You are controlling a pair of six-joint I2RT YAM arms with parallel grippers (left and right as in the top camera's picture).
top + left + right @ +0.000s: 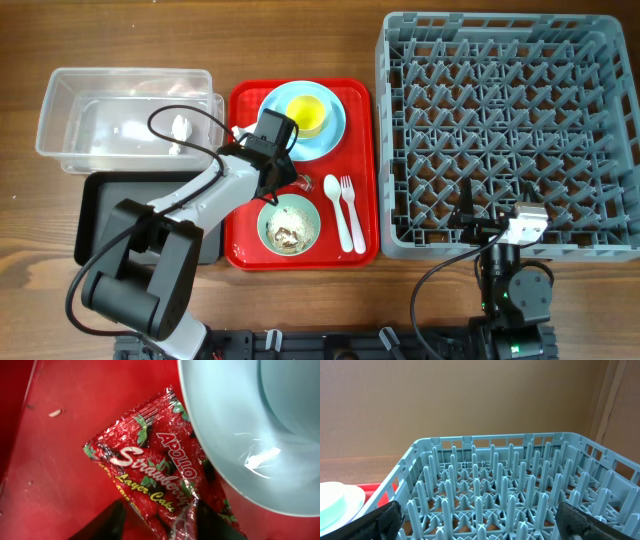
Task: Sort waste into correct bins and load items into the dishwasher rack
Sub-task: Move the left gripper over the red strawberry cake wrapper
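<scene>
Little seems done: only the tissue [180,127] lies in the far-left clear tub [60,110], the dishwasher rack [400,130] is bare, the left gripper [160,521] holds open jaws astride the strawberry cake wrapper [150,475] on the red tray [240,220], the right gripper [485,520] gapes empty

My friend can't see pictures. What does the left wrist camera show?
A crinkled red wrapper printed "Apollo Strawberry Layer Cake" lies on the red tray, its right edge meeting the rim of the light-blue plate. At the bottom of the picture the left tool is open, with a dark finger on each side of the wrapper's lower end.
</scene>
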